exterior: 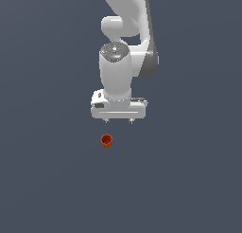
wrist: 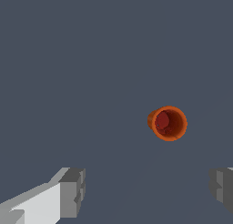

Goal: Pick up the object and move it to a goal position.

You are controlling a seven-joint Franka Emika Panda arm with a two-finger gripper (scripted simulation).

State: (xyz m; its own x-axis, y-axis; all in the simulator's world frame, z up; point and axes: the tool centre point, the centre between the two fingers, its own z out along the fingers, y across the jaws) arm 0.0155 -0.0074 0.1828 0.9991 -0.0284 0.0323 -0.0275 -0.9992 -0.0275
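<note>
Presently I read the gripper [exterior: 118, 120] as spread wide and holding nothing; in the wrist view its two grey fingertips [wrist: 73, 193] stand far apart at opposite sides of the picture, with only bare surface between them; the nearer finger shows its white body and grey pad, the other [wrist: 222, 189] is cut off by the picture's edge. The object [wrist: 168, 123], a small orange-red cup with a darker red hollow, is apart from both fingers and touches neither; it sits ahead of the fingertips rather than between them, and nearer to the cut-off finger than to the fully visible one; its open mouth faces the wrist camera, slightly tilted so that part of the outer wall shows on one side. From the exterior view I see the same object [exterior: 107, 140] just beyond the hand's underside, offset toward the exterior view's left of the hand's middle, much smaller than the white hand above it; the two short fingertips barely project below the palm. The dark grey-blue floor [exterior: 47, 180] is plain and featureless; whether the cup rests upright on it I cannot tell.
</note>
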